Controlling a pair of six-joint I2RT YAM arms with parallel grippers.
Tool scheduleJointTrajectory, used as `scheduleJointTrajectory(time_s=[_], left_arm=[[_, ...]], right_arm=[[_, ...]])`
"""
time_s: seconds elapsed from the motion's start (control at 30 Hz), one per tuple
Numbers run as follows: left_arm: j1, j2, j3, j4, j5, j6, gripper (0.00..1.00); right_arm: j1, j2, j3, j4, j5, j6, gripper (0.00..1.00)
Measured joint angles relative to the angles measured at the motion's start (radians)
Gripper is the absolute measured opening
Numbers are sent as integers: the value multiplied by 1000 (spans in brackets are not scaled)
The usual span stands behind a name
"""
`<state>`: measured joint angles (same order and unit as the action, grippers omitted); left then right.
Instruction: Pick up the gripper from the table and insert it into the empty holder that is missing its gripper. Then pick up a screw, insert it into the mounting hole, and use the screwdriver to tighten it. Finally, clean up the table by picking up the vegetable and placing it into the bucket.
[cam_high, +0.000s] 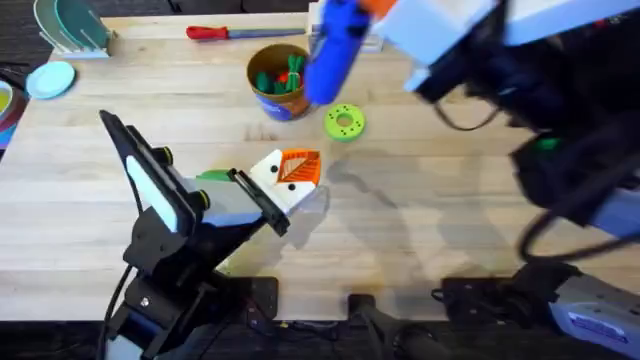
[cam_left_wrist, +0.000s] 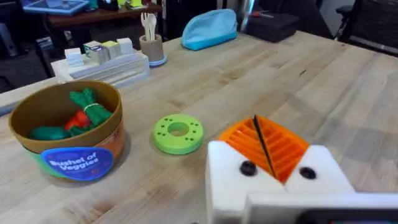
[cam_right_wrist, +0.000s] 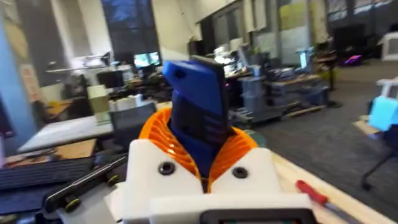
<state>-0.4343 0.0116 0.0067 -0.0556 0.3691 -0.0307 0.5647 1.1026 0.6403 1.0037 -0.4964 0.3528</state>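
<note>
My right gripper (cam_high: 352, 14) is raised high over the table's far side and is shut on the blue screwdriver (cam_high: 330, 55). In the right wrist view the screwdriver (cam_right_wrist: 198, 102) sticks out between the orange pads (cam_right_wrist: 239, 146). The brown bucket (cam_high: 278, 82) stands at the far middle with green and red toy vegetables (cam_left_wrist: 81, 112) inside. My left gripper (cam_high: 297, 170) hovers low over the table's middle, its orange pads (cam_left_wrist: 283, 146) pressed together with just a thin dark line between them. The loose gripper piece, the holder and the screw are out of view.
A green round disc (cam_high: 344, 122) with holes lies right of the bucket. A red-handled tool (cam_high: 220, 32) lies along the far edge. A teal rack (cam_high: 70, 25) and a light-blue dish (cam_high: 50, 78) sit far left. A blue pouch (cam_left_wrist: 210, 28) and a cup (cam_left_wrist: 151, 45) stand beyond.
</note>
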Motion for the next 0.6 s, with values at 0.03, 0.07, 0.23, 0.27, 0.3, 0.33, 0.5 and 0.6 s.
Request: scheduleJointTrajectory(time_s=[0.03, 0.07, 0.23, 0.27, 0.3, 0.33, 0.5, 0.6], left_arm=[[0, 0, 0, 0, 0, 0, 16], [0, 0, 0, 0, 0, 0, 16], [0, 0, 0, 0, 0, 0, 16], [0, 0, 0, 0, 0, 0, 16], [0, 0, 0, 0, 0, 0, 16], [0, 0, 0, 0, 0, 0, 16], [0, 0, 0, 0, 0, 0, 16], [0, 0, 0, 0, 0, 0, 16]], right_arm=[[20, 26, 0, 25, 0, 12, 19], [40, 53, 0, 49, 0, 23, 19], [103, 141, 0, 113, -2, 52, 19], [109, 150, 0, 116, -3, 55, 19], [113, 156, 0, 118, -3, 58, 19], [117, 161, 0, 118, -2, 60, 19], [139, 165, 0, 119, -2, 63, 19], [153, 165, 0, 118, -2, 64, 19]])
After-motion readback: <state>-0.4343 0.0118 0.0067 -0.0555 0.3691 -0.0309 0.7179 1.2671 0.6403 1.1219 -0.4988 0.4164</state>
